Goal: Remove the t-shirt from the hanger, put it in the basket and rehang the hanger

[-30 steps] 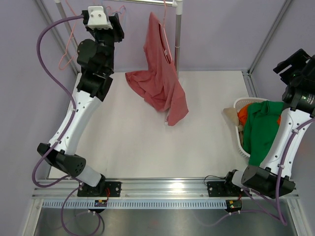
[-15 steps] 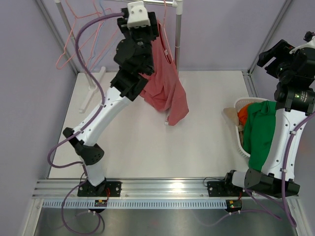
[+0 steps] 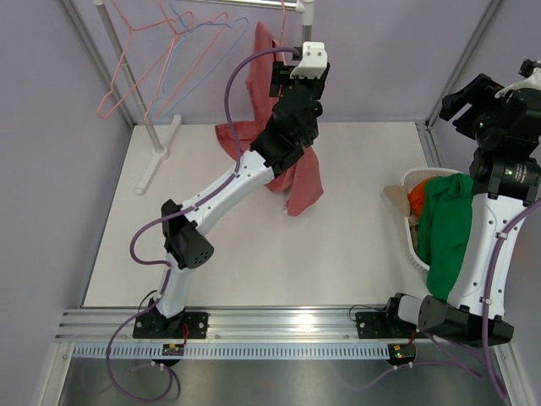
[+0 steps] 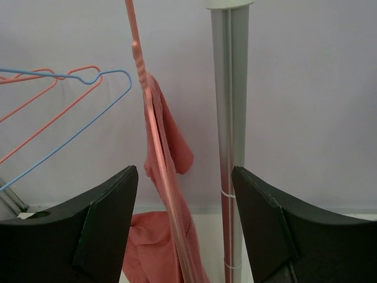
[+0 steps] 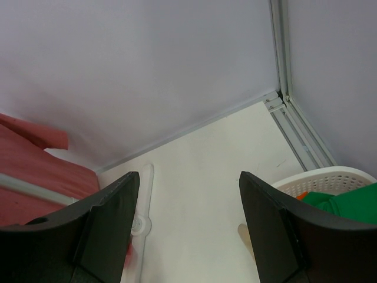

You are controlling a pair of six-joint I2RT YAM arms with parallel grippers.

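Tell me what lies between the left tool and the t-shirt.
Nothing but air, per the left wrist view: the open left tool frames the t-shirt on its pink hanger, with the rack pole just right of it.

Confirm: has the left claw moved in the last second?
Yes. The left claw swung right, from the far-left corner to the grey metal upright post beside the red t-shirt.

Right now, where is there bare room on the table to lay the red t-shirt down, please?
Widest bare white tabletop: between the left arm and the white laundry basket, nearer than the red t-shirt. A smaller patch lies left of that arm. The back centre is crowded.
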